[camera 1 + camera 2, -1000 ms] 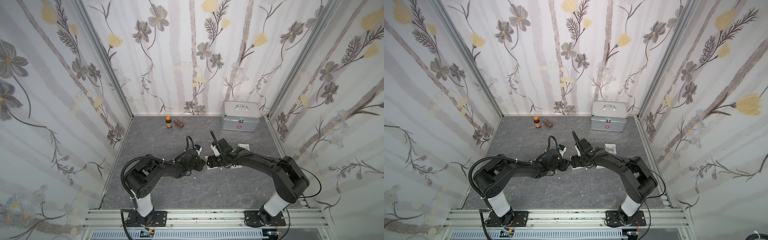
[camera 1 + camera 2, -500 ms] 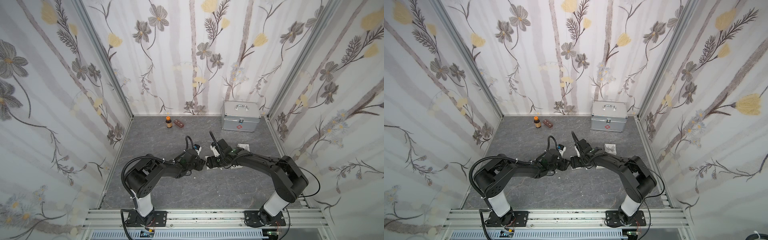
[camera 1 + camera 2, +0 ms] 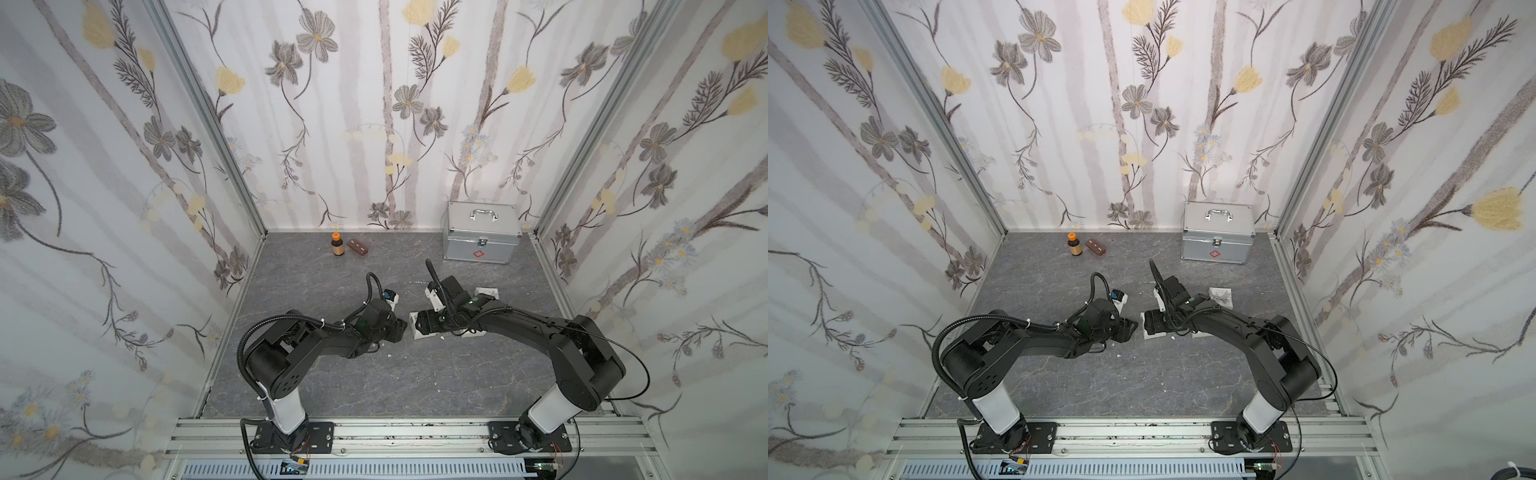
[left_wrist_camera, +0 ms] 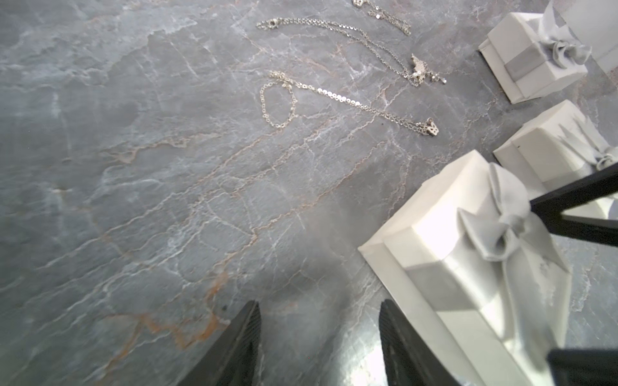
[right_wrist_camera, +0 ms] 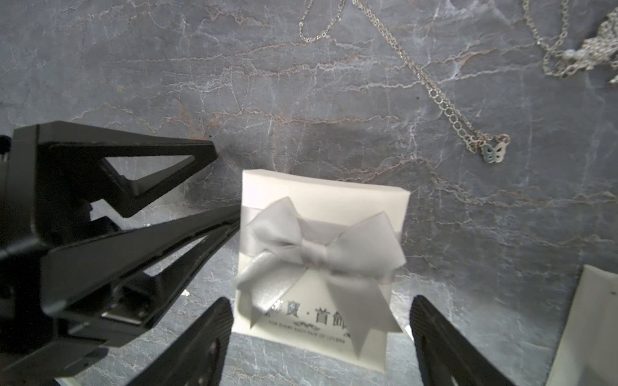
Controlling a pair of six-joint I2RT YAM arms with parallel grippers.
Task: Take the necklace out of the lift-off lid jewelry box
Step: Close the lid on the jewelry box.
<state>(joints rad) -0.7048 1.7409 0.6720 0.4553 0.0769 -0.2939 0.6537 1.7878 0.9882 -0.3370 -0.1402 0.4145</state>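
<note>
The jewelry box (image 5: 334,197) stands closed on the desk (image 5: 334,67), with its lid on and the grey bow (image 5: 314,254) on top. I cannot see the necklace; I judge that it lies inside. The right fingers (image 5: 207,341) are spread wide on both sides of the box, with a gap at each side, and they hold nothing. The left fingers (image 4: 240,344) are partly apart and empty, just beside the box. Whether their tips touch its wall I cannot tell.

Several things can go wrong from here. If I close the right fingers too low, they catch lid and base together, and the whole box rises without opening. If they close on the bow, the soft ribbon probably slips and the lid stays. The box looks light, so a push from the left fingers can slide or tip it. The two arms are very near, so one careless move can knock them together.

A butterfly chain (image 5: 434,90) and a second chain (image 4: 368,43) lie loose on the desk near the box. The fine necklace can tangle with them when it comes out.
</note>
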